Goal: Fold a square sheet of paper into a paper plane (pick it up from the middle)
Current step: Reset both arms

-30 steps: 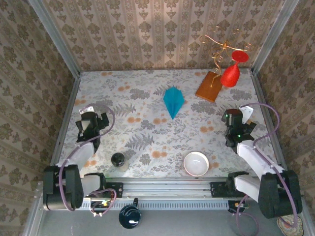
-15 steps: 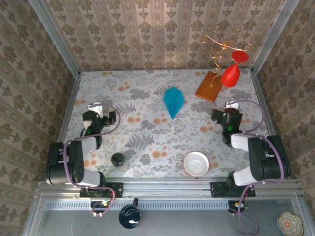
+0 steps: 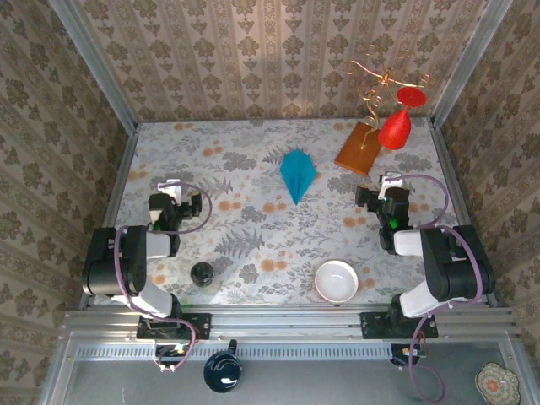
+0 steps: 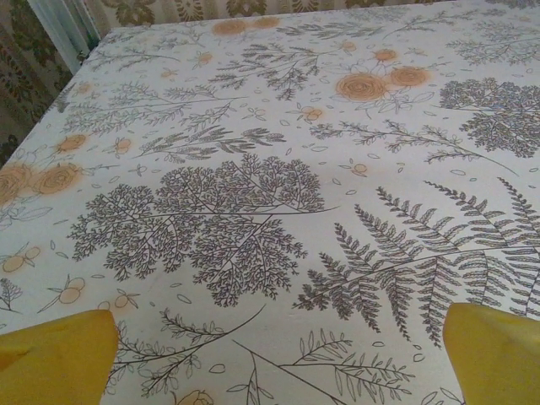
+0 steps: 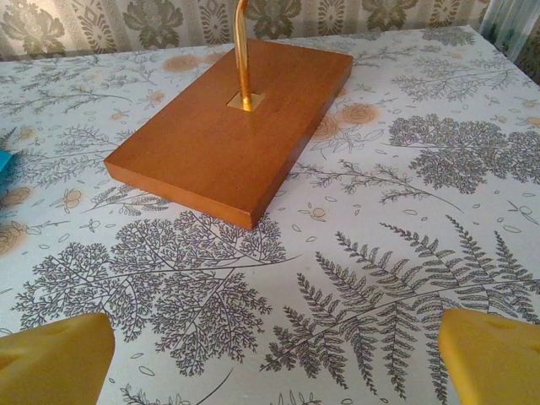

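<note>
Paper plane [image 3: 297,173] lies between left tool [image 3: 175,202], right tool [image 3: 384,201].

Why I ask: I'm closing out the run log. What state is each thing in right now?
plane: folded to a point, lying on the table, nothing holding it
left gripper: open, empty
right gripper: open, empty
bowl: upright, empty
board: flat on the table, gold rod standing in it
</note>
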Robot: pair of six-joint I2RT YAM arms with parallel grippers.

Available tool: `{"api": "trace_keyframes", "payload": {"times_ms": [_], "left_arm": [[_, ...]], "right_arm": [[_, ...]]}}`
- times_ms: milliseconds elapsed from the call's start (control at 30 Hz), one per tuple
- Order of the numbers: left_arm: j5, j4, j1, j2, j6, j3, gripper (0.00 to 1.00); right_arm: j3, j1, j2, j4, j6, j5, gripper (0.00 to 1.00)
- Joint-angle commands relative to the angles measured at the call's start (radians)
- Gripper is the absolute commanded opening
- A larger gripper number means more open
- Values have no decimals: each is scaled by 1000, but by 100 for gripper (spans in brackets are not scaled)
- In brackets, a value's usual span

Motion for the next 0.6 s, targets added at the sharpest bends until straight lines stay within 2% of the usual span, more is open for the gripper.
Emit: {"api": "trace_keyframes", "payload": {"times_ms": [0,567], "left_arm": [[-36,25,-9,-2,29,20,100],[-6,5,1,-3,26,31,100]], "right_arm": [[4,4,11,36,-20,-6,100],[4,7,12,34,-22,1,100]]}}
